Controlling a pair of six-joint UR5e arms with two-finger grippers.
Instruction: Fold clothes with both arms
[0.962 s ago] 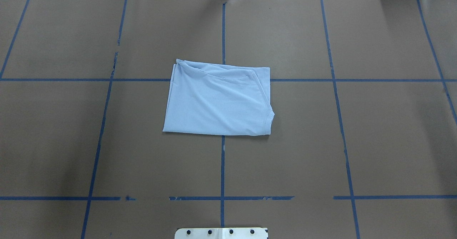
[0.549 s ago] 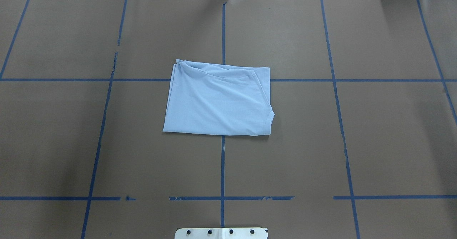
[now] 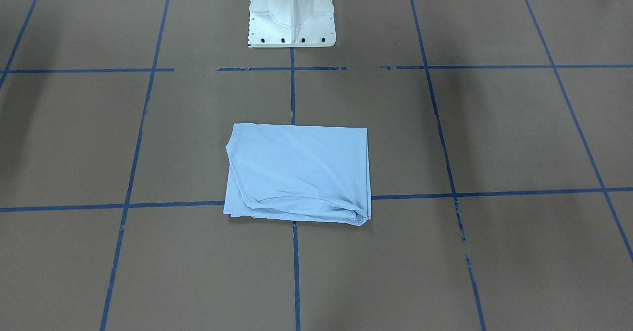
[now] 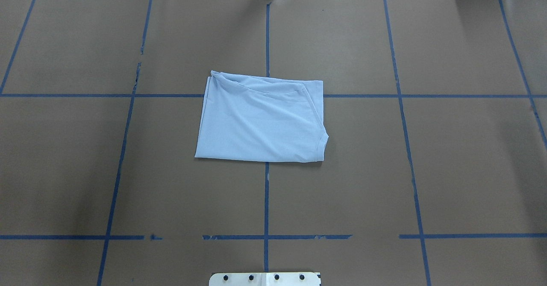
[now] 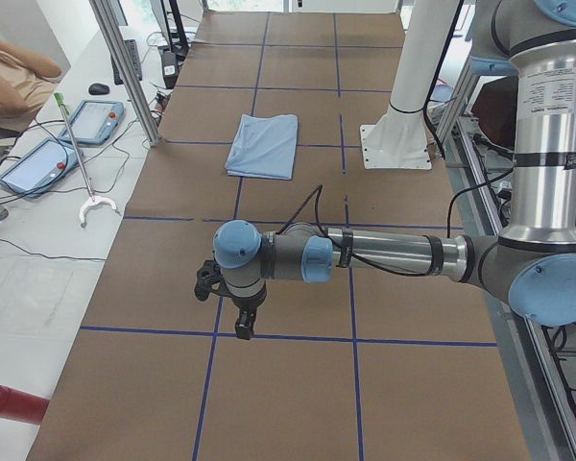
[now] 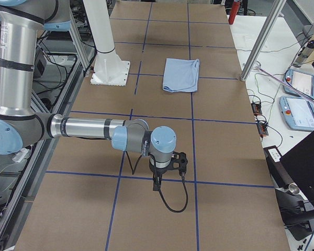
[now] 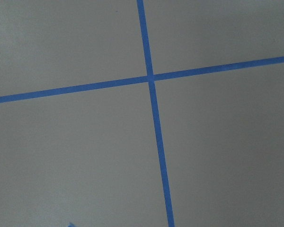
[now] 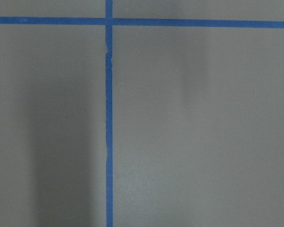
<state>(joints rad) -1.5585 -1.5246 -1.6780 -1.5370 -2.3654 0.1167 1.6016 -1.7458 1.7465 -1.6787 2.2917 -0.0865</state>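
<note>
1. The left gripper point(image 5: 242, 328) shows only in the exterior left view, lower left of centre. It hangs fingers-down from the near left arm point(image 5: 394, 254), well above the table point(image 5: 298, 403) and beside a crossing of blue tape lines point(image 5: 269, 336). It is small and dark there, so I cannot tell whether its fingers are spread or closed. The T-shirt point(image 5: 262, 144) lies well apart from it, in the upper middle of that frame.
2. The right gripper point(image 6: 157, 184) shows only in the exterior right view, just below centre. It points down from the near right arm point(image 6: 83, 127), well above the table. A black cable point(image 6: 175, 206) loops beneath it. Whether it is spread or closed cannot be told either, and the T-shirt is well apart, in the upper middle.
3. In the overhead view the T-shirt point(image 4: 260, 123) lies flat at centre, folded into a rough rectangle over a tape crossing. A loose diagonal fold runs along its top edge, and the ribbed collar point(image 4: 320, 147) sits at its lower right corner.
4. In the front-facing view the collar is at the shirt's upper left, and layered edges bunch along its bottom. Only plain pale-blue cloth faces up.
5. Both wrist views show bare brown table and blue tape, with the fingertips outside the frame.
6. The white pedestal base point(image 3: 292, 9) is cut off at the top of the front-facing view and at the bottom of the overhead view. In the side views, each near arm's upper column is cut off by the top edge of the frame.
</note>
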